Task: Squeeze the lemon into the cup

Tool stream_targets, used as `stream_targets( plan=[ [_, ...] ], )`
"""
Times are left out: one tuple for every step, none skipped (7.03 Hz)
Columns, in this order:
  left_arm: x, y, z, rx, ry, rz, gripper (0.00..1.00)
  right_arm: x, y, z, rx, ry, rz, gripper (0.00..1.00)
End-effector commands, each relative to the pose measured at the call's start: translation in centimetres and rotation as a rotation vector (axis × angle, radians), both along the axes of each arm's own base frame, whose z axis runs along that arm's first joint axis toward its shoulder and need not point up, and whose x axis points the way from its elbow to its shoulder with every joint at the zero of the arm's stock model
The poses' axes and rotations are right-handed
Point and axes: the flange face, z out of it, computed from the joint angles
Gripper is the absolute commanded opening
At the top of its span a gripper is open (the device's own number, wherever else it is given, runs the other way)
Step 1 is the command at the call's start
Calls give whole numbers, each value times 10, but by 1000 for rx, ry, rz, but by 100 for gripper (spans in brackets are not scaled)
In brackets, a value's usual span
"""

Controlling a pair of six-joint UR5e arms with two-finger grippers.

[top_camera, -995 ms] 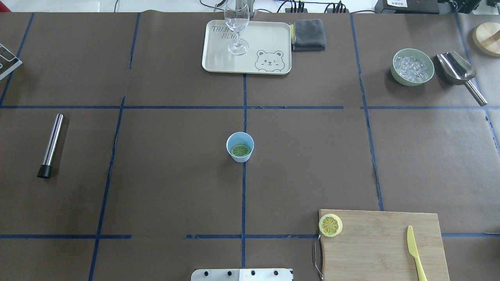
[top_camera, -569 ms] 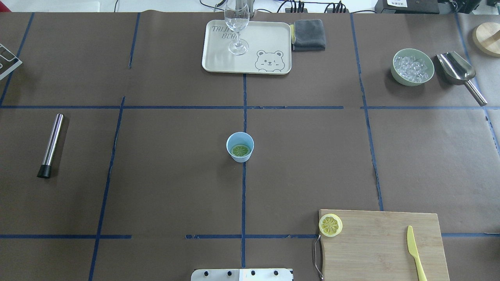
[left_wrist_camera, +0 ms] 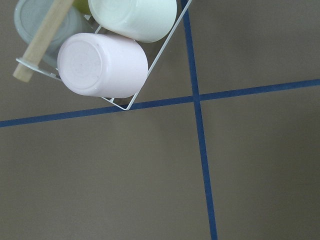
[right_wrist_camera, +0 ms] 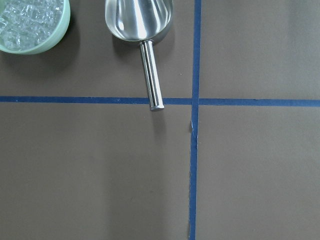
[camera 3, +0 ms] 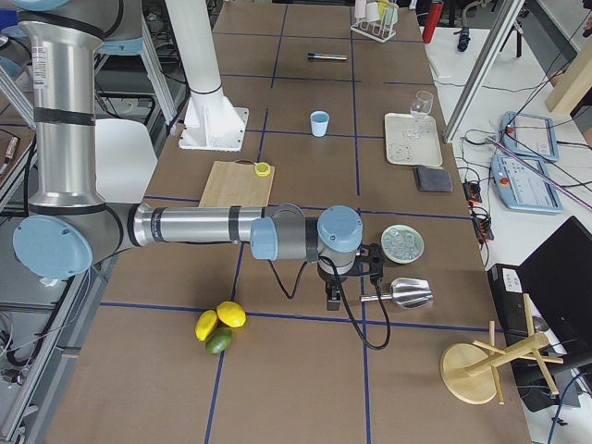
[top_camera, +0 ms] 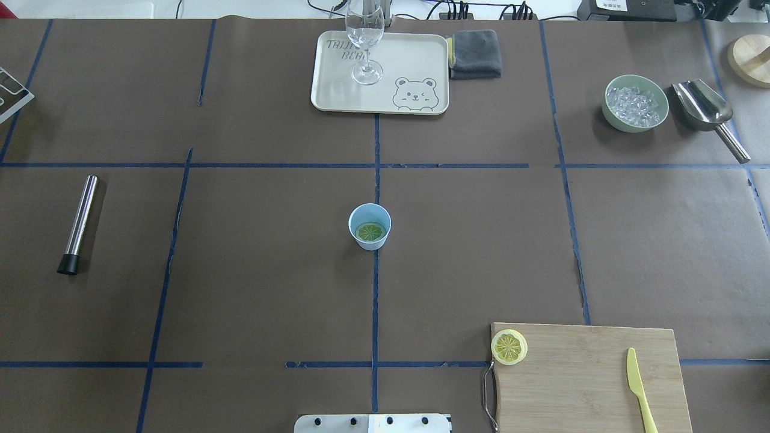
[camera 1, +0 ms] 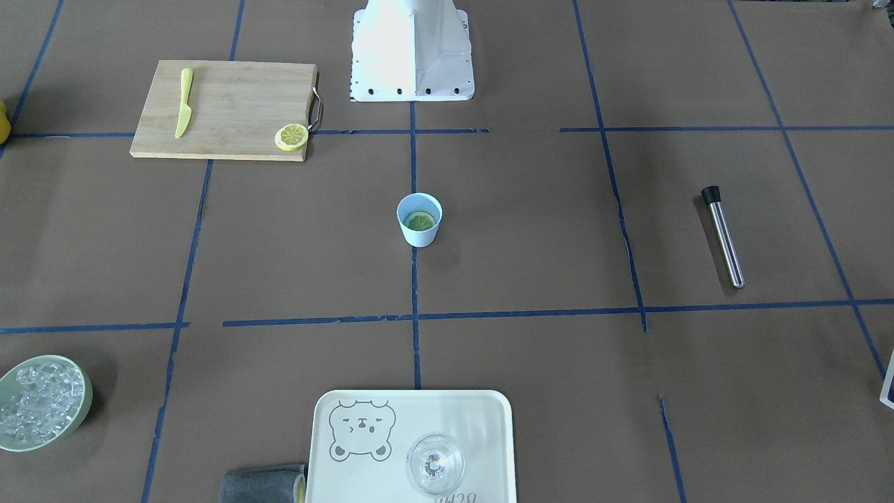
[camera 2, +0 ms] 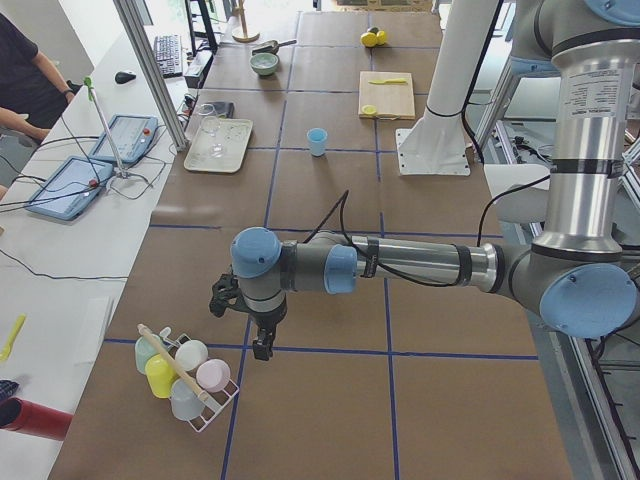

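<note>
The lemon [top_camera: 509, 347] is a yellow slice lying cut face up on the far-left corner of the wooden cutting board [top_camera: 589, 379]. The pale blue cup [top_camera: 369, 226] stands upright at the table's centre with a greenish citrus slice lying inside it. Neither arm shows in the overhead view. My left gripper [camera 2: 258, 345] hangs beside a wire rack of cups [camera 2: 185, 375] at the table's left end, far from the cup [camera 2: 317, 141]. My right gripper [camera 3: 333, 301] hangs near the metal scoop [camera 3: 402, 293] at the right end. I cannot tell whether either is open or shut.
A yellow knife [top_camera: 639, 388] lies on the board. A tray [top_camera: 415, 60] with a clear glass [top_camera: 364, 42] and a grey cloth [top_camera: 476, 53] sit at the far edge. A green bowl of ice [top_camera: 636, 103] is far right, a metal tube [top_camera: 80, 222] left.
</note>
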Motion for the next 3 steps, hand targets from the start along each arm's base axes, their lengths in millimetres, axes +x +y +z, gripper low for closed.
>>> stream_targets(
  plan=[
    [0,0,0,2,0,0,100,0,0,0,0,1,0,100],
    [0,0,0,2,0,0,100,0,0,0,1,1,-1,100],
    [0,0,-1,3,0,0,100,0,-1,-1,1,3,1,100]
  ],
)
